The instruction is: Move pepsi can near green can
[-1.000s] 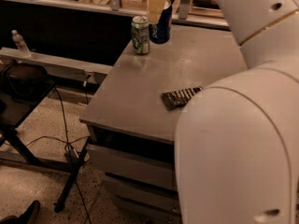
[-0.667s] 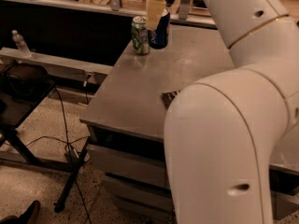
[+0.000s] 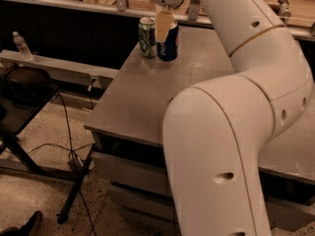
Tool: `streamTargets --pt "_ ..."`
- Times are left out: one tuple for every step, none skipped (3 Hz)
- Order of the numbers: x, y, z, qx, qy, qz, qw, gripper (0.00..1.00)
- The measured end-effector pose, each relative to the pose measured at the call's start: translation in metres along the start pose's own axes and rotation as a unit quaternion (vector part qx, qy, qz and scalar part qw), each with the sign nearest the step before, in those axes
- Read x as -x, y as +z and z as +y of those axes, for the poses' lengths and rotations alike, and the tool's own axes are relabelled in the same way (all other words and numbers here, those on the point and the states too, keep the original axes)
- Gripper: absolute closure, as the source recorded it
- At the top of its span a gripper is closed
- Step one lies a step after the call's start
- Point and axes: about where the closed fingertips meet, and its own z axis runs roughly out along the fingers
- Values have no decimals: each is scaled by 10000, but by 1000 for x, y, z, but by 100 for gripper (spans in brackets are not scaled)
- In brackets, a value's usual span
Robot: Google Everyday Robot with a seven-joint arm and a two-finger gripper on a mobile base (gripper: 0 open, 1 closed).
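I see the gripper (image 3: 166, 27) at the top of my view, near 12 o'clock, at the end of the big white arm (image 3: 236, 132) that fills the right half of the picture. It hangs over the far left corner of the desk (image 3: 142, 97).

The pepsi can (image 3: 170, 45) is directly under the gripper, at 6 o'clock from it, and the lower end of the gripper covers the upper left part of the can. The can is upright, and its bottom looks to be on the desk surface. I cannot tell if the gripper is closed on the can or is open around it, because only its near side shows to me.

The green can (image 3: 146, 31) stands upright at 9 o'clock from the pepsi can, just beside it. I see only a thin gap between the two, and I cannot tell if they touch. It is also near the desk's far edge.

At 9 o'clock in my view, away from the desk, a small water bottle (image 3: 20, 44) stands on a low ledge. Below it is a dark seat (image 3: 24, 85). Black cables (image 3: 69, 146) run down to the speckled floor.
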Motion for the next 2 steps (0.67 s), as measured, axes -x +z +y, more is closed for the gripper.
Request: streamTargets --pt "-10 14 1 118 58 134 9998 41" --pt "-7 21 -6 3 61 87 9999 10"
